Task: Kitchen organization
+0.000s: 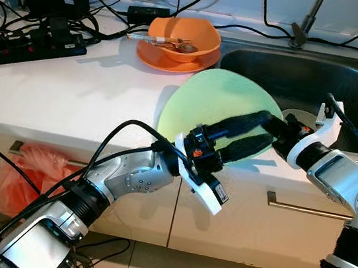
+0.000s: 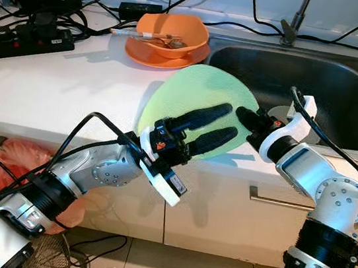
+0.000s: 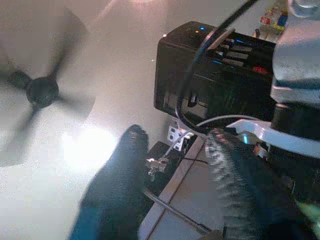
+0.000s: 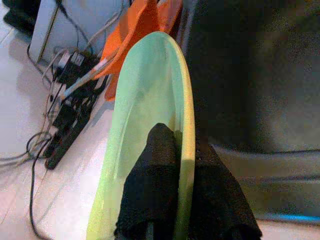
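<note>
Your right gripper [image 4: 181,165] pinches a pale green plate [image 1: 219,106] on edge above the white counter [image 1: 70,99], just beside the steel sink [image 1: 346,84].

The right fingers are clamped narrow on the plate's rim, one finger on each face, and the plate stands tilted with its gripped edge toward the sink. Your left gripper [image 1: 249,134] reaches across in front of the plate with its two black fingers [image 1: 240,123] spread apart, holding nothing, though whether they touch the plate is hard to tell. Farther back on the counter, an orange bowl [image 1: 182,38] sits on an orange plate [image 1: 169,61] with utensils inside. Black power strips and cables [image 1: 36,37] crowd the counter's left end.
</note>
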